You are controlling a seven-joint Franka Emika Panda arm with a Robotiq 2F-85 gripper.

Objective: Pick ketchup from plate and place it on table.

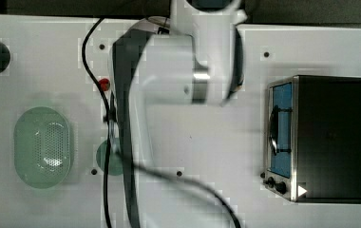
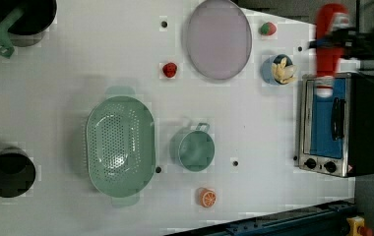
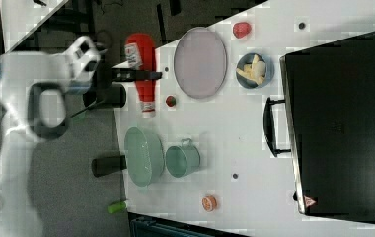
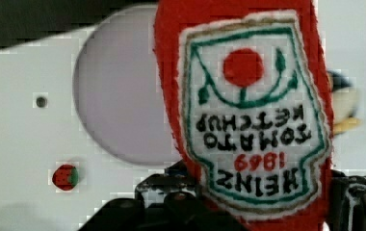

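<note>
aloft, the ketchup (image 3: 141,69) in the gripper (image 3: 137,75), clear of the plate (image 3: 200,62)

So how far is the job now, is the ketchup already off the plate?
Done: the large round pale lilac-grey plate lies bare, so the pick is finished. In hand: the gripper is closed on the red plush ketchup bottle with the white label, held up in the air and clear of the white tabletop. Left: lower the bottle onto a free part of the table beside the plate and open the jaws.
</note>
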